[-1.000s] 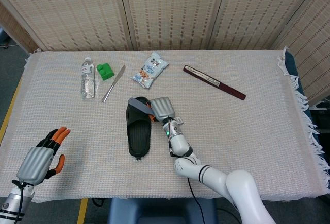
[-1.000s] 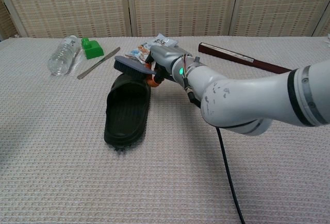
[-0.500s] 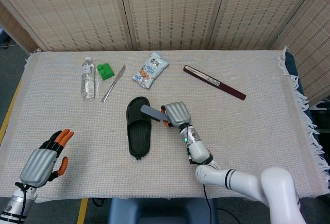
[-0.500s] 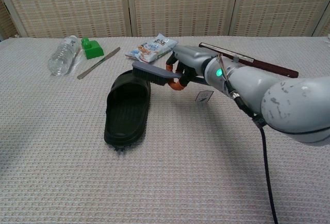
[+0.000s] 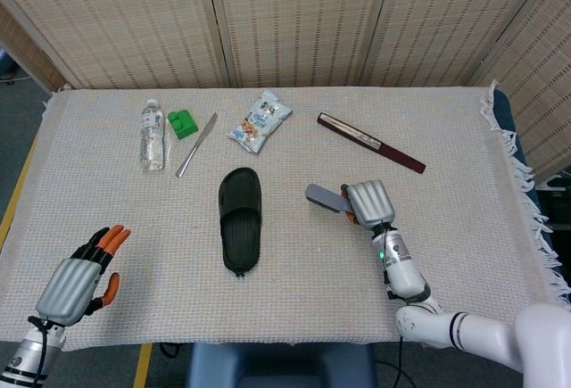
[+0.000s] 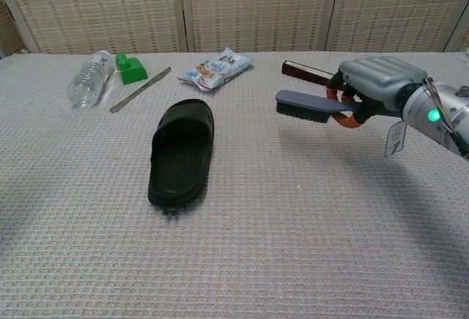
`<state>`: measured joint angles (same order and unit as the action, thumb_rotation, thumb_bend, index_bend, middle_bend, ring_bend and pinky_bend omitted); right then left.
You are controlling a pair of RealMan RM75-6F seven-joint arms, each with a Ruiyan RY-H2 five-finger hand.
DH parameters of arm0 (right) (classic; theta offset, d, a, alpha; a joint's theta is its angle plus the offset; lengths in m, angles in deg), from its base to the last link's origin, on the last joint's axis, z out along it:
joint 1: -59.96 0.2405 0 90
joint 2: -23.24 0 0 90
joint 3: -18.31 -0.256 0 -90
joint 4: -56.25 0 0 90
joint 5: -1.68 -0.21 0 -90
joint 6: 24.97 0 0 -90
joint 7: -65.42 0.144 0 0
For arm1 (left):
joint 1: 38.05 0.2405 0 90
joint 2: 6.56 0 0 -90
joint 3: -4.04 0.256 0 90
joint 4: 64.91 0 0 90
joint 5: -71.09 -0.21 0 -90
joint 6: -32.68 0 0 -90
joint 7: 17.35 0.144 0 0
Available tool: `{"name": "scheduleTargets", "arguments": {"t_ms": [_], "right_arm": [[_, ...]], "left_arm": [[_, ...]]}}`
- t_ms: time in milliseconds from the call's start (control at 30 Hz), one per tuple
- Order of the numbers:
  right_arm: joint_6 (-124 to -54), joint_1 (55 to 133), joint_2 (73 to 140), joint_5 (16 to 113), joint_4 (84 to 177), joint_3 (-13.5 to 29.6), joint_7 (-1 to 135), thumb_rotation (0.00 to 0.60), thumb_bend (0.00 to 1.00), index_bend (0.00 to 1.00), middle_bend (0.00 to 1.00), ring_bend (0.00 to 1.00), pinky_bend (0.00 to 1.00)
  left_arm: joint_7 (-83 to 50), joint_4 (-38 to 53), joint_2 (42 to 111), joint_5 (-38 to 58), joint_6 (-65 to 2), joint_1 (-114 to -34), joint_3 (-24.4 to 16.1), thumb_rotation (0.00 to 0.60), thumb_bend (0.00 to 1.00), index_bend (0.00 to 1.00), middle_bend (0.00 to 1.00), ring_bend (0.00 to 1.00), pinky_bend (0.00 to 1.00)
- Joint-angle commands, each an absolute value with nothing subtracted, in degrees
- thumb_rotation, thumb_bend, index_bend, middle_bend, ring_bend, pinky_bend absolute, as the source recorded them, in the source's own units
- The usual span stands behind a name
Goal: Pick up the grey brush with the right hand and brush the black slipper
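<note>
The black slipper lies sole-down in the middle of the table, toe away from me. My right hand holds the grey brush by its handle, well to the right of the slipper and above the cloth, bristles pointing down and head pointing left. The brush is clear of the slipper. My left hand hovers at the table's near left corner, fingers spread, holding nothing; the chest view does not show it.
Along the far side lie a water bottle, a green block, a table knife, a snack packet and a dark red flat bar. The woven cloth covers the table, fringe at its right edge.
My right hand has carried the brush off the slipper's far end and away to the right, lifting it clear. The left hand has barely moved.
</note>
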<state>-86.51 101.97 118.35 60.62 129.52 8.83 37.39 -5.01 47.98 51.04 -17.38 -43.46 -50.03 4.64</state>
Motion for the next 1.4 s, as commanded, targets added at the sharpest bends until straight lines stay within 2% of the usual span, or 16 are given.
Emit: {"name": "scheduleTargets", "arguments": {"t_ms": [33,67,133,233,267,333,367,467,533,667,833,1000,1133,1233,1400], "right_arm": [[-88.63,97.67,119.38,66.24,123.00,13.70,43.34,0.600,0.32,0.73,0.81,0.84,1.00],[-87.68,97.21,119.55,66.31,122.26,14.06,44.80,0.600,0.30,0.68,0.79,0.82,0.99],[-85.26,96.56,119.65,65.85,121.56,14.42,46.88,0.600,0.27,0.43,0.65,0.72,0.92],[-82.19,96.64,118.94,64.83,121.95,14.53,46.00,0.600,0.24,0.12,0.43,0.56,0.81],[-81.28,96.78,118.51,64.42,122.28,14.54,45.29,0.600,0.24,0.07,0.39,0.52,0.79],[-79.15,97.23,116.93,62.99,124.12,14.41,43.11,0.600,0.21,0.00,0.25,0.39,0.68],[-78.41,97.41,115.98,62.22,125.27,14.34,41.90,0.600,0.19,0.00,0.20,0.33,0.64],[-76.33,97.99,111.29,58.93,131.41,14.45,37.03,0.600,0.13,0.00,0.02,0.08,0.43],[-75.89,98.23,107.15,56.15,137.15,14.64,33.59,0.600,0.10,0.00,0.00,0.01,0.33],[-77.82,98.00,99.87,52.97,146.91,15.10,29.51,0.600,0.08,0.00,0.00,0.00,0.23],[-86.93,93.97,89.86,55.97,159.59,15.29,30.30,0.600,0.06,0.00,0.00,0.00,0.15],[-103.26,84.33,83.98,65.32,166.62,18.09,32.65,0.600,0.06,0.00,0.00,0.00,0.13],[-119.45,74.34,84.73,71.03,168.23,21.33,30.66,0.600,0.06,0.00,0.00,0.00,0.12],[-120.99,71.61,82.43,75.55,170.36,24.05,31.92,0.600,0.06,0.00,0.00,0.00,0.11],[-123.70,69.47,79.67,80.92,172.63,23.94,34.86,0.600,0.06,0.00,0.00,0.00,0.11]], "left_arm": [[-4.59,47.98,51.36,-17.20,-43.19,-50.10,4.71,0.600,0.63,0.00,0.00,0.00,0.24],[-4.43,48.00,51.48,-17.11,-43.06,-50.13,4.75,0.600,0.63,0.00,0.00,0.00,0.24],[-4.08,48.01,51.71,-16.94,-42.71,-50.26,4.81,0.600,0.63,0.00,0.00,0.00,0.24],[-3.47,48.09,52.05,-17.04,-42.05,-50.47,5.11,0.600,0.63,0.00,0.00,0.00,0.24],[-3.33,48.14,52.17,-17.09,-41.80,-50.56,5.22,0.600,0.63,0.00,0.00,0.00,0.24],[-2.97,48.17,52.34,-17.03,-41.48,-50.68,5.33,0.600,0.63,0.00,0.00,0.00,0.24],[-2.83,48.20,52.39,-17.02,-41.47,-50.66,5.38,0.600,0.63,0.00,0.00,0.00,0.24],[-2.61,48.29,52.39,-17.07,-41.74,-50.51,5.45,0.600,0.63,0.00,0.00,0.00,0.24],[-2.64,48.33,52.39,-17.30,-41.72,-50.49,5.60,0.600,0.63,0.00,0.00,0.00,0.24],[-2.43,48.44,52.42,-17.34,-41.27,-50.65,5.80,0.600,0.63,0.00,0.00,0.00,0.24],[-1.98,48.71,52.36,-17.41,-41.71,-50.48,5.80,0.600,0.63,0.00,0.00,0.00,0.24],[-1.55,48.81,52.14,-18.18,-42.83,-50.10,5.75,0.600,0.63,0.00,0.00,0.00,0.24],[-0.77,48.18,52.40,-17.89,-42.69,-50.12,5.72,0.600,0.63,0.00,0.00,0.00,0.24],[0.24,48.04,52.73,-17.63,-43.58,-49.89,5.24,0.600,0.62,0.00,0.00,0.00,0.23],[1.94,48.21,53.57,-17.61,-44.63,-49.55,4.88,0.600,0.61,0.00,0.00,0.00,0.23]]}}
